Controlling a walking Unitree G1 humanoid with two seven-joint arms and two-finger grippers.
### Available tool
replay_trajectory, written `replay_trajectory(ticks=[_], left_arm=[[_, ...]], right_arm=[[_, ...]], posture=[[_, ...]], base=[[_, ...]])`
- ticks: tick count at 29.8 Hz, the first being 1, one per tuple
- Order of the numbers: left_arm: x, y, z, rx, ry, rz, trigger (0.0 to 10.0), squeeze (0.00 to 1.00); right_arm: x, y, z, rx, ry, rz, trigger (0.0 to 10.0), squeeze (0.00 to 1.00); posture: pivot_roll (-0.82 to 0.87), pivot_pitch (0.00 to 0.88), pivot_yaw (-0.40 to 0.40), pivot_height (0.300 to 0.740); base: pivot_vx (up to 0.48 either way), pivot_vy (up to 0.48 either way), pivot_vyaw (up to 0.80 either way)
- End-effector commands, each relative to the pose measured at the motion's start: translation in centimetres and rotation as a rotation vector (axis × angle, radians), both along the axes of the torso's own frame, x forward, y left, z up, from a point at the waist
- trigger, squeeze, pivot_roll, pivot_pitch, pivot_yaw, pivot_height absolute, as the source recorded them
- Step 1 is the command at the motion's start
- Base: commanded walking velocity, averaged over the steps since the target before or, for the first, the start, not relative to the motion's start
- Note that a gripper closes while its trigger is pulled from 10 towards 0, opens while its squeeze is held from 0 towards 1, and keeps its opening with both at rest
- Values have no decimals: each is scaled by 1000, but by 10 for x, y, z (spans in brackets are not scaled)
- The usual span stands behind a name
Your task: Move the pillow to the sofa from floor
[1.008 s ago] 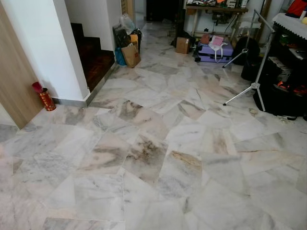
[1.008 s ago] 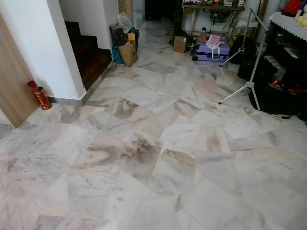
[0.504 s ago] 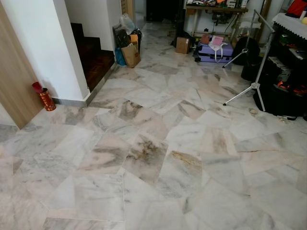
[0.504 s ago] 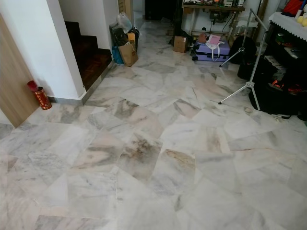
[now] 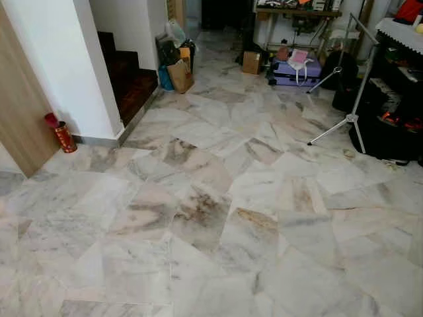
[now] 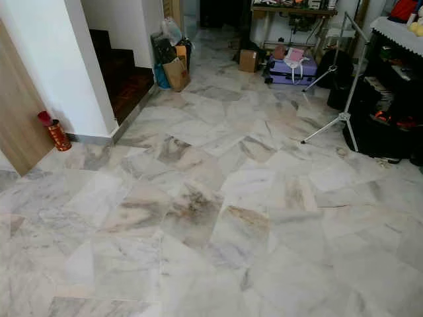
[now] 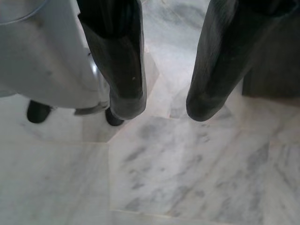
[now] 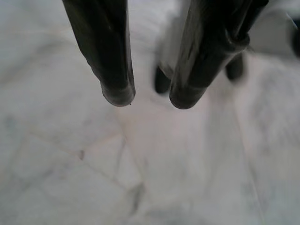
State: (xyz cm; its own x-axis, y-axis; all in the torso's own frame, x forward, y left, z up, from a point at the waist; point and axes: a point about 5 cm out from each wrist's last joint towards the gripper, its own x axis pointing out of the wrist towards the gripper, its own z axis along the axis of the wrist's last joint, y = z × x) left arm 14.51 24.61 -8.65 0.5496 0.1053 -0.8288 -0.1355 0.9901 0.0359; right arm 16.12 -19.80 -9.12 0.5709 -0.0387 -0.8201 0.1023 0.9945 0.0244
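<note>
floor point(image 5: 218, 218): veined grey-white marble slabs | left pincer point(image 7: 161, 110): parted, empty | right pincer point(image 8: 150, 98): parted, empty

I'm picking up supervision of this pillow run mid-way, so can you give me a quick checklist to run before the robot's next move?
1. Pillow located: not ok, not seen on the marble floor ahead.
2. Sofa located: not ok, not seen either.
3. Left gripper free: ok, open, holding nothing, above the floor.
4. Right gripper free: ok, open, holding nothing.
5. Path ahead: ok nearby; the tripod and purple suitcase stand farther off.
6. Staircase on the left: ok, well aside.
</note>
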Motion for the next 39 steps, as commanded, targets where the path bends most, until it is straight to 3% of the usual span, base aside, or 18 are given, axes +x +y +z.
replay_trajectory(ticks=[1, 17, 30, 39], left_arm=[[-1, 5, 2, 12, -6, -13, 10000, 0], [-2, 4, 1, 23, -6, -24, 10000, 0], [6, 0, 2, 8, -12, -11, 10000, 0], [3, -2, 1, 3, -10, -6, 10000, 0]], right_arm=[[7, 6, 2, 50, -29, -52, 10000, 0], [8, 8, 3, 63, -35, -31, 10000, 0], [10, 9, 3, 51, -32, 5, 10000, 0], [10, 9, 4, 44, -28, 16, 10000, 0]], posture=[[8, 104, 31, 740], [5, 100, 25, 740], [12, 98, 14, 740], [19, 109, 11, 740]], base=[[0, 0, 0], [0, 0, 0], [0, 0, 763], [0, 0, 800]])
